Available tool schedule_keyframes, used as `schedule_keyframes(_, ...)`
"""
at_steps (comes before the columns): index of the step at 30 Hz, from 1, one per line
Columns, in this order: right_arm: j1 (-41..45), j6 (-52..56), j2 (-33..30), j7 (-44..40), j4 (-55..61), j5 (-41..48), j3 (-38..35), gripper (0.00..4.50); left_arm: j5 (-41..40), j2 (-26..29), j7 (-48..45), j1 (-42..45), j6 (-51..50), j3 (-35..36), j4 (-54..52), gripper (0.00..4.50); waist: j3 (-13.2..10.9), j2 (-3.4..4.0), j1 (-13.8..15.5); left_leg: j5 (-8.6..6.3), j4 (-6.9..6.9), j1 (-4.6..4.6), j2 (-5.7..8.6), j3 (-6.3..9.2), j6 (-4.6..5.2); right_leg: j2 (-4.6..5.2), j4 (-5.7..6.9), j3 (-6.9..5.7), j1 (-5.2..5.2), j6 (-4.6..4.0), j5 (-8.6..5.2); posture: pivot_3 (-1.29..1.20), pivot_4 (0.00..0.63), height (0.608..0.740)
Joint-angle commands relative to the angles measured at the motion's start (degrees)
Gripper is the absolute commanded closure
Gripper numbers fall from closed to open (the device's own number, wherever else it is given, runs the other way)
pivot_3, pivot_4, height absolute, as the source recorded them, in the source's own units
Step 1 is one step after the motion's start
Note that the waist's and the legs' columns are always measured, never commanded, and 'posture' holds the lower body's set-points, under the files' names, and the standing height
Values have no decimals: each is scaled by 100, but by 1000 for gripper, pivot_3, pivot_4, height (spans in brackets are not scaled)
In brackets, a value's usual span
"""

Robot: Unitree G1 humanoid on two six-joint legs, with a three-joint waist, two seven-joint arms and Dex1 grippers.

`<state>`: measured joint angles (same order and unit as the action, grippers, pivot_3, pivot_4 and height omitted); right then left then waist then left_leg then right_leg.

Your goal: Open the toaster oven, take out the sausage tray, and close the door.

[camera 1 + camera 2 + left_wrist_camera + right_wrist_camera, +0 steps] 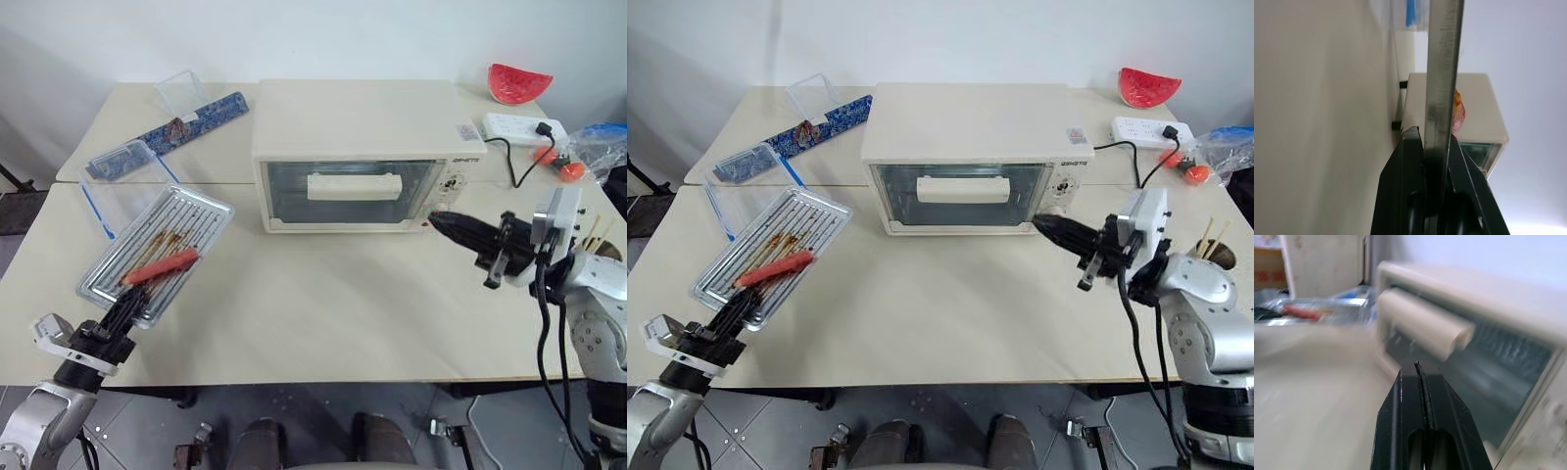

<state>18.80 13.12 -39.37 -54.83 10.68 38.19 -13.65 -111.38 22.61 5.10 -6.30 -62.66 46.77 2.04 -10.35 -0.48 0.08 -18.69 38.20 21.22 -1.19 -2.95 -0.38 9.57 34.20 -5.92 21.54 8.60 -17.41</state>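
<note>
Two cream tables (323, 323) are sitting against a white wall. The left gripper (125, 311) is clamping the sausage tray (162, 250)'s near edge, held above the tabletop. The right gripper (438, 222), pressed shut and empty, is pointing at the toaster oven (362, 152)'s lower right corner, its door (348, 191) closed. The right wrist view is showing the handle (1422, 323) close ahead.

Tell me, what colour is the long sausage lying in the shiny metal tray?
Red sausage, clearest in the left eye view.

Both eye views look fwd & down over the table (323, 313) from the near side, sharing the toaster oven (367, 152) at far centre. L wrist cam close along the sausage tray (1442, 78) edge. R wrist cam faces the door (1474, 367), near.
</note>
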Motion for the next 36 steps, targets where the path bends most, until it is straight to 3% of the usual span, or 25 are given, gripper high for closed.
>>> schedule_keyframes(1,102,-242,65,-35,-134,-177,-22,4480,-162,430,-285,-129,-352,-60,38,4500,0,0,7,0,0,2,0,-6,0,0,-1,-3,0,0,0,0,150,740)
schedule_keyframes(8,-855,-19,-344,-574,266,-47,-371,4480,-162,1876,-1019,-396,-1152,-579,413,4500,-1,1,20,-7,-13,6,-1,-11,0,-3,-5,-10,5,0,-1,0,150,740)
schedule_keyframes(12,-1826,-40,-483,-944,619,56,-703,4480,-44,2508,-1364,-82,-1570,-1567,197,4500,-1,1,81,-9,-15,6,-1,-23,2,-3,-19,-7,3,-1,-1,0,150,740)
schedule_keyframes(14,-2208,-113,-485,-1024,733,19,-852,4480,12,2552,-1416,302,-1538,-2039,193,4500,-2,2,100,-10,-15,6,-2,-27,0,-3,-21,-7,4,-1,-1,0,150,740)
schedule_keyframes(18,-2881,-242,-432,-1088,855,3,-1240,3709,335,2306,-1351,1525,-1588,-3175,367,4500,-2,4,153,-9,-10,2,-2,-33,-1,-4,-15,-3,2,0,0,0,150,740)
schedule_keyframes(22,-3439,-339,-354,-1078,1079,21,-1585,2411,1116,1902,-1493,2706,-1833,-4034,951,4500,0,7,145,-9,-13,-2,1,-40,-1,-5,-13,-3,2,4,2,0,150,740)
schedule_keyframes(29,-4381,-382,-139,-966,1595,26,-2137,131,2694,1040,-2067,3950,-2032,-4618,2013,4500,0,6,153,-8,-9,-2,2,-50,0,-8,-16,-3,2,10,5,0,150,740)
schedule_keyframes(36,-5225,-440,259,-721,2050,23,-2532,44,4235,97,-2838,4778,-1859,-4952,2831,4500,13,25,424,-2,10,-5,14,-46,12,-3,-35,6,-15,33,18,0,150,740)
